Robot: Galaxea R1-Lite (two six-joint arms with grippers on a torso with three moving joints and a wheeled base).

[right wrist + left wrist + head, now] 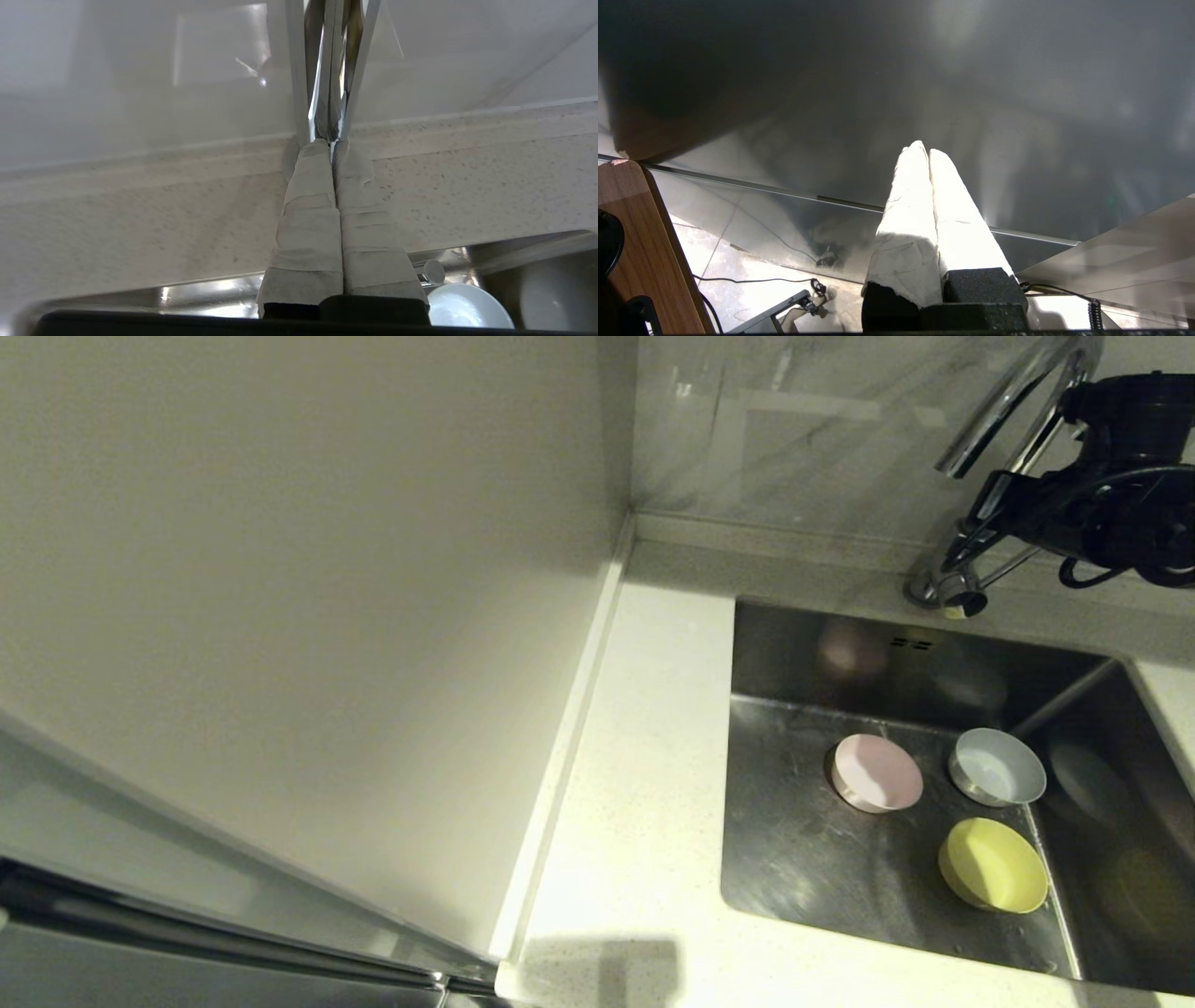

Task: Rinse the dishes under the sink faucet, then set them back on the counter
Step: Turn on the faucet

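The right claw (332,147) has its taped fingers pressed together, holding nothing, its tips right at the upright chrome stem of the sink faucet (1004,406) above the back strip of the desk (644,784). The left claw (927,151) is likewise closed and empty, away from the sink (794,849). Three dishes sit in the sink basin, all in front of the faucet: one pink bowl (876,772), one pale blue-grey bowl (996,766) and one yellow-green bowl (992,864).
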